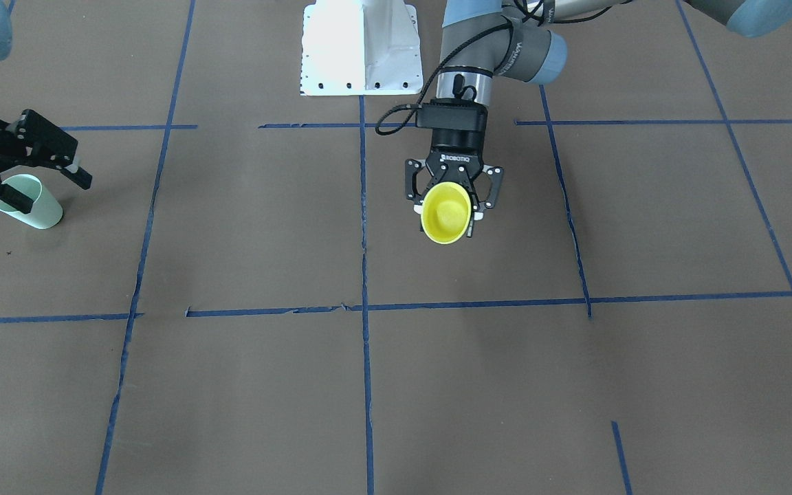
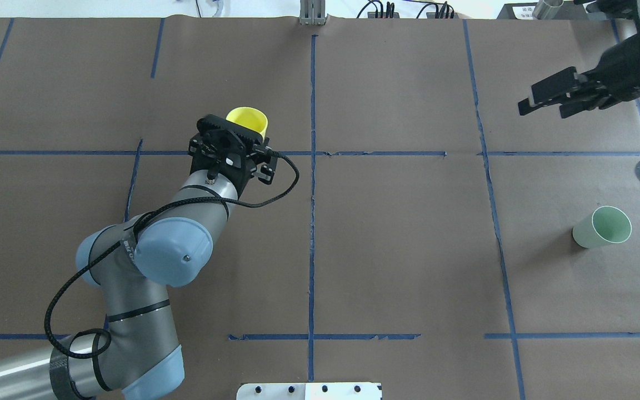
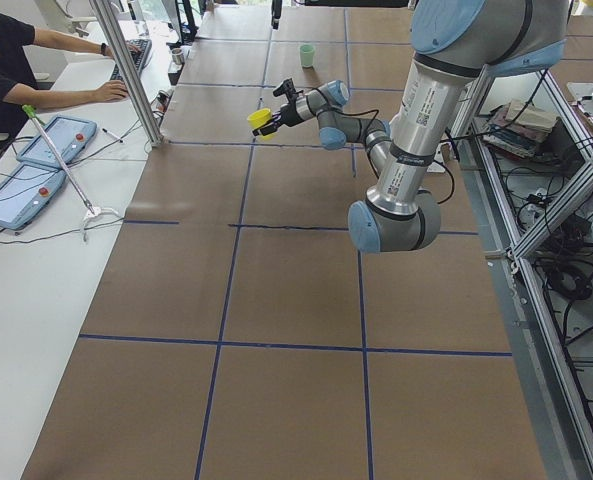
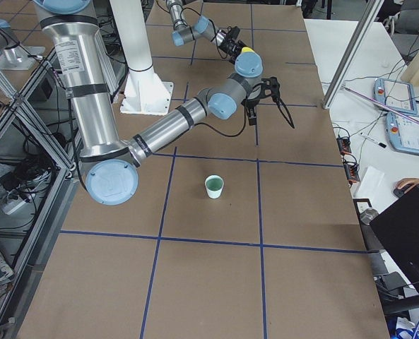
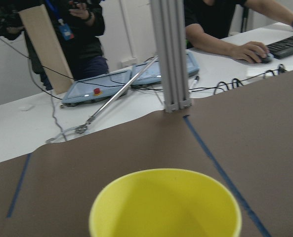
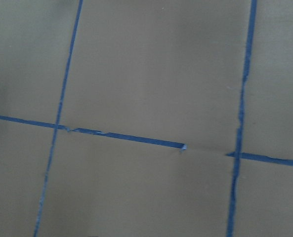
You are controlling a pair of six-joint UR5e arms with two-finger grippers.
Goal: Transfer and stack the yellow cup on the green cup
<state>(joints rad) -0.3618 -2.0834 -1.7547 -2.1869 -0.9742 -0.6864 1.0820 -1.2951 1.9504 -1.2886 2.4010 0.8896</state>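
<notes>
The left gripper was clenched on the yellow cup, one finger on each side of its wall. It held the cup clear of the table, over the left half a little short of the centre tape line. The green cup stood upright, mouth up, near the table's right edge, about midway between the robot's edge and the operators' edge and well apart from the yellow one. The right gripper hung released and empty, raised above the table toward the right edge and touching neither cup.

The yellow cup looked like thin, smooth plastic. It was likely very light, stiff enough to keep its shape but easy to dent, and slick along its taper. A moderate pinch across the wall just below the rim, where it is widest, seemed the safest hold, since a hard squeeze could oval the mouth.

Its long axis was tipped well over, nearer level than upright. The open mouth faced up and tipped toward the operators' edge, with the narrow base toward the robot and down. To nest, that axis would probably need bringing plumb over the green cup, base first.
</notes>
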